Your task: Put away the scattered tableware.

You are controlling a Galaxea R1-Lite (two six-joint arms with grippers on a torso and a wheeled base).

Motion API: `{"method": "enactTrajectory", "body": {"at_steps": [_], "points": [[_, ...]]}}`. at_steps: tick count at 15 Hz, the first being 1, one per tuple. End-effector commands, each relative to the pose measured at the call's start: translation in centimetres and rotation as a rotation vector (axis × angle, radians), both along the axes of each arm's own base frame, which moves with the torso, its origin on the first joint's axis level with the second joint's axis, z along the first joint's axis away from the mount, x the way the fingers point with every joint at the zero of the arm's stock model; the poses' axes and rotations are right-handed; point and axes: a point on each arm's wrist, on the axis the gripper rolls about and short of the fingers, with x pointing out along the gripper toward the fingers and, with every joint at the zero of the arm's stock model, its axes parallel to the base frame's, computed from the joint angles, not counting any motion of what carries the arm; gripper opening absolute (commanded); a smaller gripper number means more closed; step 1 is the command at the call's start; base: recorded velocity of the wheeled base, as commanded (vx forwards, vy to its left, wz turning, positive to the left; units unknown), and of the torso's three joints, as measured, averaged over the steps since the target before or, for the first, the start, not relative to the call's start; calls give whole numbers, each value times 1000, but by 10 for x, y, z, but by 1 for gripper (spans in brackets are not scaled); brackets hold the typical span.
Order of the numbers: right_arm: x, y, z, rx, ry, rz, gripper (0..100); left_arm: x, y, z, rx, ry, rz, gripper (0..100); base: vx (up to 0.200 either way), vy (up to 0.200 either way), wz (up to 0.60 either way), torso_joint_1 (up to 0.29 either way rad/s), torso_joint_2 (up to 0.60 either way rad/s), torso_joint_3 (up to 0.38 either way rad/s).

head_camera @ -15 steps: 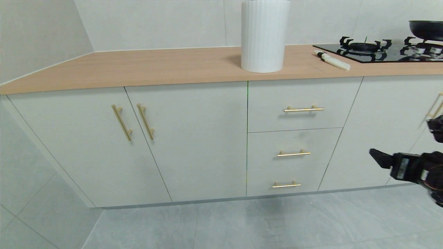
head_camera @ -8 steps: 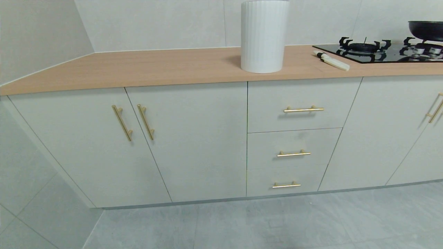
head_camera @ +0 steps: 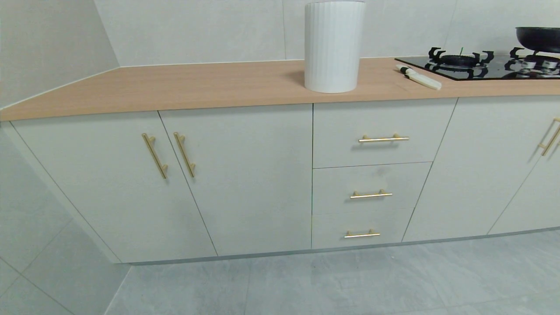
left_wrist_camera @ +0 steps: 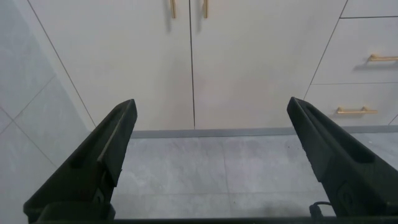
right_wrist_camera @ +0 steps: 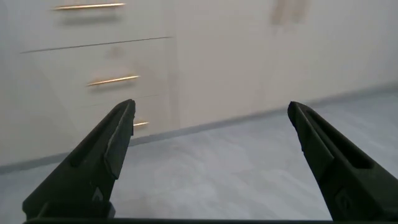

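Note:
A pale utensil with a dark end lies on the wooden countertop beside the hob. A tall white ribbed canister stands on the counter above the drawers. My left gripper is open, held low over the grey floor facing the double cabinet doors. My right gripper is open too, low over the floor and facing the drawer stack. Nothing sits between either pair of fingers.
Three drawers with gold bar handles sit under the canister, and double doors to their left. A black gas hob with a dark pan is at the far right. Grey tiled floor lies in front.
The right gripper, seen at the head view's right edge a second ago, has left that view. The cabinets and counter items have not moved.

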Motion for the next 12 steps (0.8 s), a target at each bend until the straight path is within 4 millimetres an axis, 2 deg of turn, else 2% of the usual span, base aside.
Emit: {"method": "enactTrajectory", "body": {"at_steps": [1, 2, 3, 4, 5, 7, 9, 12], "points": [[-3, 1, -14, 3, -30, 40, 100, 0, 0, 0, -2, 0, 0, 100, 0, 0, 0, 0, 0, 0], [0, 1, -19, 3, -16, 62, 100, 0, 0, 0, -2, 0, 0, 100, 0, 0, 0, 0, 0, 0], [14, 2, -40, 3, 23, 86, 100, 0, 0, 0, 0, 0, 0, 100, 0, 0, 0, 0, 0, 0], [16, 2, -43, 3, 20, 86, 100, 0, 0, 0, -2, 0, 0, 100, 0, 0, 0, 0, 0, 0], [30, 2, -60, -7, -73, 104, 100, 0, 0, 0, -2, 0, 0, 100, 0, 0, 0, 0, 0, 0], [31, 4, -58, -7, -113, 183, 100, 0, 0, 0, -2, 0, 0, 100, 0, 0, 0, 0, 0, 0], [31, 4, -71, 1, 9, 197, 100, 0, 0, 0, -2, 0, 0, 100, 0, 0, 0, 0, 0, 0], [31, 4, -71, 16, 13, 194, 100, 0, 0, 0, 0, 0, 0, 100, 0, 0, 0, 0, 0, 0]]}}
